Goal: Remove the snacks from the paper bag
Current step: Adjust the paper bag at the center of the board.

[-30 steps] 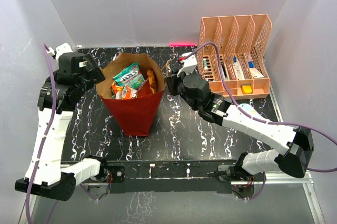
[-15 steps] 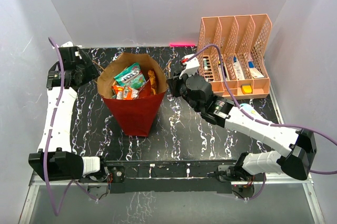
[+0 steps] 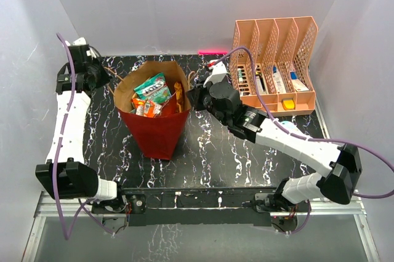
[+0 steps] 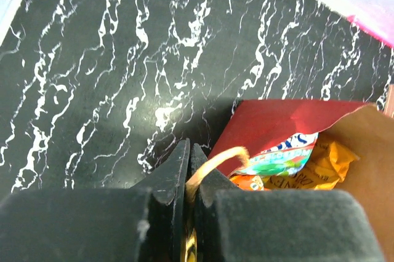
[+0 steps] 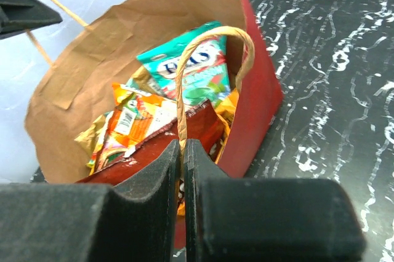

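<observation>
The dark red paper bag [image 3: 155, 133] stands upright and wide open at the table's centre-left. Inside its brown mouth lie the snacks [image 3: 152, 95]: a teal-green packet [image 5: 194, 65] on top, orange and yellow ones [image 5: 123, 125] under it. My left gripper [image 3: 103, 72] is at the bag's left rim, shut on the thin twisted handle [image 4: 217, 159]; its tips [image 4: 189, 151] pinch the cord. My right gripper [image 3: 193, 98] is at the bag's right rim, shut on the other handle [image 5: 209, 33], which loops up from between its tips [image 5: 182, 146].
A peach file organiser [image 3: 274, 34] with small items in its slots stands at the back right, close behind the right arm. White walls enclose the black marbled table [image 3: 221, 151] on three sides. A pink strip [image 3: 212, 51] lies along the back wall.
My left gripper has swung out to the bag's left handle and shut on it. The right gripper has stayed shut on the right handle, and the bag mouth is about as wide as before.
</observation>
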{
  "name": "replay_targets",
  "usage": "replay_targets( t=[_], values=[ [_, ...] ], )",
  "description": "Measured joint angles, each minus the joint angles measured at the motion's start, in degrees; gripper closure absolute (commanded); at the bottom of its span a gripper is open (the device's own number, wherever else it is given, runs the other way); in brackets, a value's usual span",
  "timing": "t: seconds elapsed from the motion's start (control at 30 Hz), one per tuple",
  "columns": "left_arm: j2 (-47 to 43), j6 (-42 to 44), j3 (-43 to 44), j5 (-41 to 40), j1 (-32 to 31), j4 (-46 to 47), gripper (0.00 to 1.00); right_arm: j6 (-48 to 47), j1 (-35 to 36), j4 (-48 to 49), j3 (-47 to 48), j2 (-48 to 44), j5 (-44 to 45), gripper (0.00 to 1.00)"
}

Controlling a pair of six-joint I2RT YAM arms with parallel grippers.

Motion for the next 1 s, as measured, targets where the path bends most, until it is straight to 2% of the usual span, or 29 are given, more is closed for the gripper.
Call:
replay_targets(
  t=[0.17,0.33,0.4,0.5,0.6,0.77,0.87,1.0],
  values=[
    [7.1,0.7,12.6,-1.4,1.0,-3.3,1.00,2.8,0.0,3.3,2.9,4.9,-2.8,0.92],
    [17.8,2.3,28.3,-2.4,4.9,-5.6,1.00,5.6,0.0,5.9,8.9,14.9,-6.3,0.92],
    [19.9,3.4,31.5,-2.3,6.6,-4.6,1.00,6.8,0.0,7.3,12.3,20.0,-8.2,0.92],
    [20.1,5.2,31.8,-0.5,8.0,-2.4,1.00,9.5,0.0,9.3,15.6,26.2,-10.5,0.92],
    [17.9,6.6,27.3,4.0,8.0,2.7,1.00,13.5,0.3,12.0,16.3,29.8,-12.1,0.92],
    [7.7,7.1,9.7,12.1,8.0,12.3,1.00,18.5,2.5,17.2,14.2,30.5,-12.6,0.92],
    [-0.9,5.7,-2.2,15.7,7.8,17.6,1.00,19.9,4.9,19.9,11.0,30.2,-12.4,0.92],
    [-9.1,4.5,-9.0,18.6,5.9,20.4,1.00,20.6,7.5,20.2,3.5,27.0,-12.2,0.91]
  ],
)
